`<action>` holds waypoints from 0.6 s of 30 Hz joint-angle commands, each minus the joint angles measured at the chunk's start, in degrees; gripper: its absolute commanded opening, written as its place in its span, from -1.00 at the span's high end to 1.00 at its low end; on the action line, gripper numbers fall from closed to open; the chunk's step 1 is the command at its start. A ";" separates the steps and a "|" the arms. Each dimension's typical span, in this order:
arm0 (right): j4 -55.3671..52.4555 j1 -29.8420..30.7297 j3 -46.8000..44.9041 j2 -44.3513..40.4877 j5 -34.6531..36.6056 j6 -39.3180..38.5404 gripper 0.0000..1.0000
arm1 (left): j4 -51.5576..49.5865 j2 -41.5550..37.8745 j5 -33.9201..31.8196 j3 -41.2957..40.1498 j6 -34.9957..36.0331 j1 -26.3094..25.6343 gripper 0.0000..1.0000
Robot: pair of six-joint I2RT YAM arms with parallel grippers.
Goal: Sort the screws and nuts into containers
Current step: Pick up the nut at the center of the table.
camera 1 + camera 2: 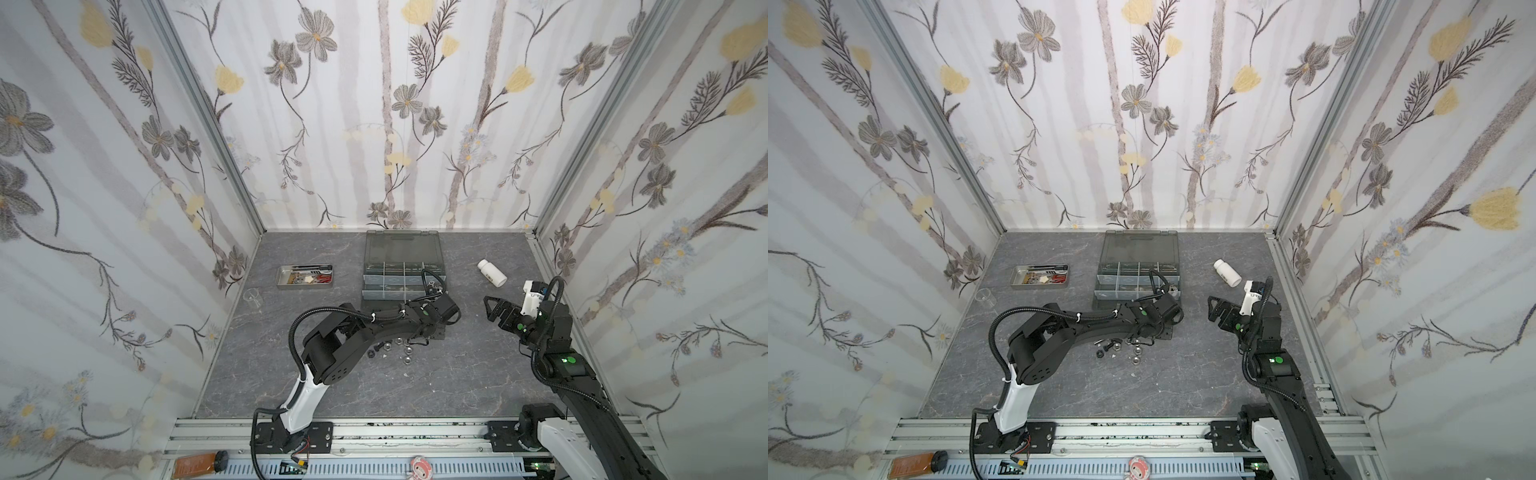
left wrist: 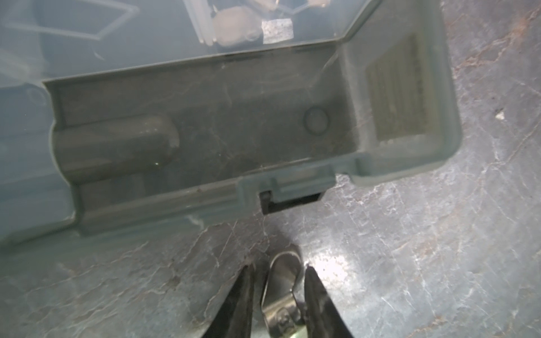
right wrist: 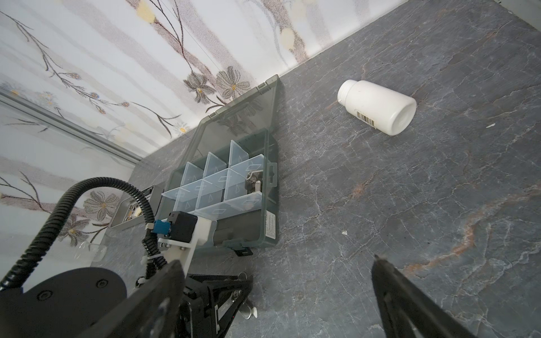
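Nearest is the metal rail (image 1: pixel 374 432) along the near edge. Past it lies a wide stretch of grey table (image 1: pixel 436 386) with lots of room to move. Next comes the small pile of screws and nuts (image 1: pixel 395 351), just by the left arm.

A bit farther, the left gripper (image 2: pixel 279 292) is low, right in front of the grey box's (image 3: pixel 271 202) near edge. Its fingers (image 2: pixel 319 301) sit close on both sides of a silver wing nut (image 2: pixel 282 281). I cannot tell if they pinch it.

To the right, the right gripper (image 1: pixel 493 308) has its fingers spread wide above open table.

The box's lid (image 1: pixel 402 245) lies open toward the far wall. One of its compartments (image 3: pixel 210 175), at the right end, holds silver nuts (image 3: pixel 253 183). A sticker (image 3: pixel 270 225) on the box has print too small to read.

Far right, away from the box, the white bottle (image 3: pixel 377 106) lies on its side and shows a barcode (image 3: pixel 366 118).
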 commanded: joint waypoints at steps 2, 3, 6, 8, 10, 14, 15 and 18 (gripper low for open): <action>1.31 0.04 -0.09 -0.29 0.49 -0.14 -0.99 | -3.70 -0.13 1.09 -0.71 -0.57 -0.51 0.38; 1.13 0.04 -0.13 -0.29 0.54 -0.18 -0.99 | -3.78 -0.35 1.00 -0.92 -0.59 -0.62 0.38; 1.47 0.04 -0.15 -0.29 0.53 -0.21 -0.99 | -3.79 -1.11 0.97 -1.74 -0.85 -0.89 0.38; 1.53 0.04 -0.20 -0.25 0.50 -0.21 -0.99 | -3.79 -1.44 1.00 -2.17 -1.07 -1.11 0.37; 1.61 0.04 -0.23 -0.21 0.55 -0.10 -0.99 | -3.87 -1.72 0.91 -2.70 -1.20 -1.28 0.32; 1.61 0.04 -0.22 -0.29 0.47 0.02 -0.99 | -3.44 -2.14 0.49 -3.61 -1.47 -1.50 0.29; 1.70 0.05 -0.32 -0.29 0.45 0.10 -0.99 | -3.44 -2.01 0.31 -3.58 -1.43 -1.50 0.29; 1.70 0.04 -0.42 -0.29 0.36 0.09 -0.99 | -3.94 -1.30 -0.19 -2.32 -0.96 -1.47 0.31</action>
